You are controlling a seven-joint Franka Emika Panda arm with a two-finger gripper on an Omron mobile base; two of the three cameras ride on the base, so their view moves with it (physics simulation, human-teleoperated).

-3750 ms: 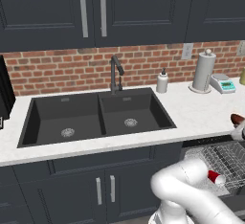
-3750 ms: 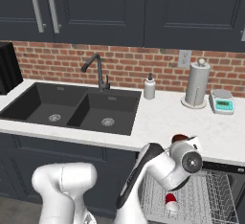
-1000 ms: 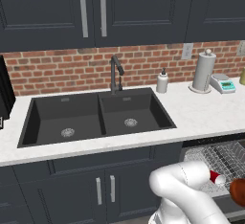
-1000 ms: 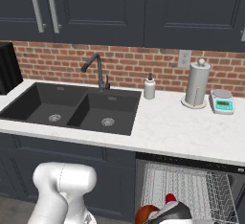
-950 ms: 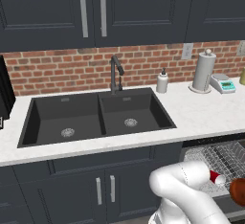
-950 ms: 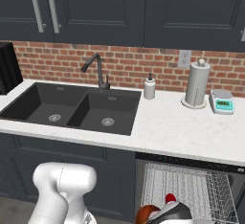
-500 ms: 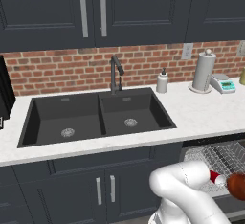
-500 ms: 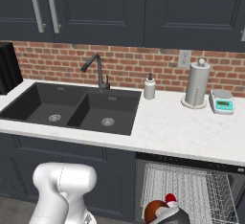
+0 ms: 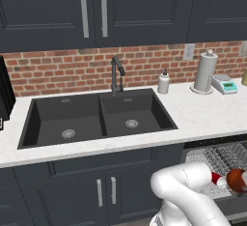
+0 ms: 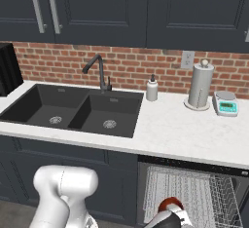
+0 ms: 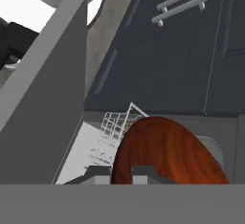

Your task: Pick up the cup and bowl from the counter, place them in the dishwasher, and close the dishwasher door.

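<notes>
My gripper (image 9: pixel 227 180) is shut on the bowl (image 9: pixel 237 180), a dark reddish-brown dish held low over the silver wire rack of the open dishwasher (image 9: pixel 219 155). From the right base the bowl (image 10: pixel 168 205) hangs at the rack's front left corner, with the gripper (image 10: pixel 174 213) just below it. In the hand view the bowl (image 11: pixel 167 153) sits right above the fingertips (image 11: pixel 98 174), and the rack (image 11: pixel 111 129) lies behind it. A small red cup (image 9: pixel 215 177) shows in the rack beside my hand, partly hidden. The dishwasher door is hard to make out.
On the white counter (image 9: pixel 207 119) stand a paper towel roll (image 9: pixel 205 73), a soap bottle (image 9: pixel 164 82) and a small scale (image 9: pixel 226 84). The black double sink (image 9: pixel 96 121) is to the left. Dark cabinet doors with silver handles (image 11: pixel 182 3) face the hand.
My gripper has carried the bowl down from near counter height to low over the rack. Nothing on the counter has moved.
</notes>
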